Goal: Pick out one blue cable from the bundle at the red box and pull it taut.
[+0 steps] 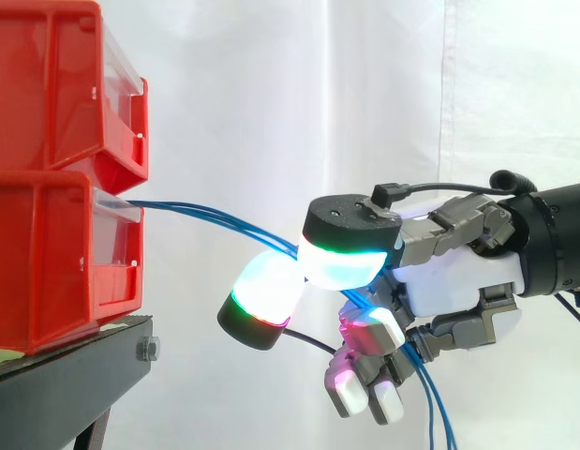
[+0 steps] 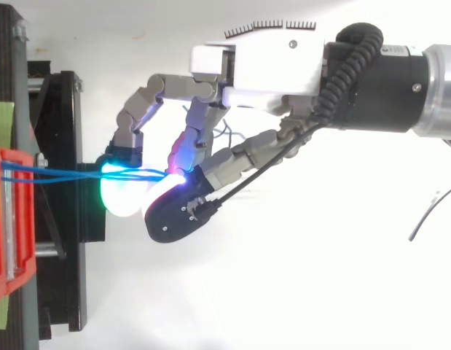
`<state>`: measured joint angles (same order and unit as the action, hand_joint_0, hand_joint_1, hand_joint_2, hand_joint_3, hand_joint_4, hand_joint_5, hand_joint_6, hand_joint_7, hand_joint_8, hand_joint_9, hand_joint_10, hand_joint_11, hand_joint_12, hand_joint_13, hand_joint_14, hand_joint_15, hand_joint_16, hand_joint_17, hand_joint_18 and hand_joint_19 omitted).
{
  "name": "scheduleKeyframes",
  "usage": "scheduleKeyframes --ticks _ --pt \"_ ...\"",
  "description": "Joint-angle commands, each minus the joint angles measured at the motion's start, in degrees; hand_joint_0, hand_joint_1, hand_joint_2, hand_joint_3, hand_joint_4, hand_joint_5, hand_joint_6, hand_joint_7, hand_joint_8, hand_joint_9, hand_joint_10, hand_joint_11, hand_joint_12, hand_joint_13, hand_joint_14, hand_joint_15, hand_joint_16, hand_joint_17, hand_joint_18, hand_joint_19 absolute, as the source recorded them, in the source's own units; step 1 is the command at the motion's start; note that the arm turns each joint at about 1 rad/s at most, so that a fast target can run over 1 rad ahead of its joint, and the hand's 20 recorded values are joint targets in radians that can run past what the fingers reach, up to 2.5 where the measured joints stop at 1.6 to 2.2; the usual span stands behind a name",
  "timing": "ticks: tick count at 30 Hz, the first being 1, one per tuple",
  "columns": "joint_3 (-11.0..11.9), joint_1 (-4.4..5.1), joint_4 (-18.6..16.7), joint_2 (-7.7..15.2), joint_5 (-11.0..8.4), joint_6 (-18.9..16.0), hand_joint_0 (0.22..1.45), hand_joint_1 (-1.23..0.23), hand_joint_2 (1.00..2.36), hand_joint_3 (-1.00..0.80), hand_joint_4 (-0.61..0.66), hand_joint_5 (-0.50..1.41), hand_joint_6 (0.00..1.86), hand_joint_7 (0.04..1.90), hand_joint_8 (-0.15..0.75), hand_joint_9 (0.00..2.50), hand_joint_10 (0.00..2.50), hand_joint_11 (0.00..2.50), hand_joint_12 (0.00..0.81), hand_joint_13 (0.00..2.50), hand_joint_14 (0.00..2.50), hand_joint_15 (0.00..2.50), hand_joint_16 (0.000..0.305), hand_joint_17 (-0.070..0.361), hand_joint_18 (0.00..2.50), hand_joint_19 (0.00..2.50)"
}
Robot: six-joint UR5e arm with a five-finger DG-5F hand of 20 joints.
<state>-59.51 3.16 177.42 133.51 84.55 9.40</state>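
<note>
Hand pads clamped on blue cables. Open room above and below. Cables' long axis runs 9-to-3 o'clock from lower red bin lip, sloping down.

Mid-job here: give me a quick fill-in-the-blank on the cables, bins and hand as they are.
The blue cables leave the ___ red bin.
The hand, shut on them, enters the side view from the ___.
Past the hand they hang ___.
That bin sits on a ___ stand.
Missing: lower; right; down; black.
</note>
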Motion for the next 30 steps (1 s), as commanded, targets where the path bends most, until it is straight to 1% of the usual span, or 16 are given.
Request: scheduleKeyframes --ticks 1,3,8,10,11,12,13,14,15,18,21,30 --pt "0.0 0.0 0.03 0.0 0.0 0.0 0.61 -0.73 1.0 -0.5 -0.02 -0.11 0.94 0.63 0.286 1.27 0.03 0.76 0.319 1.01 0.02 0.52 0.046 0.102 0.92 0.65" --pt "-0.08 0.0 0.03 0.0 0.0 0.0 0.54 -0.6 1.0 -0.5 0.0 -0.1 0.93 0.62 0.297 1.29 0.03 0.74 0.332 1.03 0.02 0.52 0.048 0.108 0.94 0.65" --pt "-0.08 0.0 0.03 0.0 0.0 0.0 0.48 -0.48 1.0 -0.5 0.02 -0.09 0.91 0.61 0.314 1.32 0.03 0.72 0.35 1.05 0.02 0.51 0.054 0.121 0.98 0.66" --pt "0.0 0.0 0.03 0.0 0.0 0.0 0.48 -0.43 1.0 -0.5 0.02 -0.09 0.89 0.63 0.31 1.32 0.03 0.72 0.355 1.05 0.02 0.52 0.054 0.121 0.97 0.67" --pt "-0.08 0.0 0.03 0.0 0.0 0.0 0.51 -0.37 1.0 -0.5 0.0 -0.09 0.88 0.65 0.301 1.31 0.03 0.72 0.342 1.04 0.02 0.53 0.052 0.116 0.95 0.68" --pt "-0.08 0.0 0.03 0.0 0.0 0.0 0.57 -0.33 1.0 -0.5 -0.02 -0.09 0.88 0.68 0.29 1.31 0.03 0.73 0.329 1.03 0.02 0.53 0.048 0.108 0.92 0.71" --pt "-0.08 0.0 0.03 0.0 0.0 0.0 0.58 -0.34 1.0 -0.5 -0.02 -0.09 0.88 0.68 0.289 1.32 0.03 0.72 0.327 1.03 0.02 0.53 0.048 0.107 0.92 0.71" --pt "0.0 0.0 0.03 0.0 0.0 0.0 0.59 -0.38 1.0 -0.47 -0.03 -0.09 0.87 0.7 0.289 1.33 0.03 0.73 0.324 1.04 0.02 0.53 0.047 0.106 0.92 0.72" --pt "-0.08 0.0 0.03 0.0 0.0 0.0 0.6 -0.42 1.01 -0.37 -0.02 -0.08 0.87 0.72 0.297 1.34 0.03 0.73 0.328 1.04 0.02 0.53 0.048 0.109 0.92 0.72" --pt "0.0 0.0 0.03 0.0 0.0 0.0 0.59 -0.46 1.02 -0.27 -0.03 -0.08 0.87 0.76 0.306 1.34 0.03 0.73 0.333 1.04 0.02 0.54 0.049 0.11 0.93 0.71" --pt "-0.08 0.0 0.03 0.0 0.0 0.0 0.59 -0.53 1.02 -0.23 -0.01 -0.09 0.89 0.73 0.308 1.31 0.03 0.75 0.336 1.04 0.02 0.54 0.049 0.111 0.93 0.71" --pt "-0.08 0.0 -0.23 0.0 0.0 0.0 0.59 -0.67 1.02 -0.19 0.02 -0.1 0.9 0.71 0.307 1.27 0.03 0.79 0.335 1.02 0.02 0.55 0.048 0.108 0.92 0.69"
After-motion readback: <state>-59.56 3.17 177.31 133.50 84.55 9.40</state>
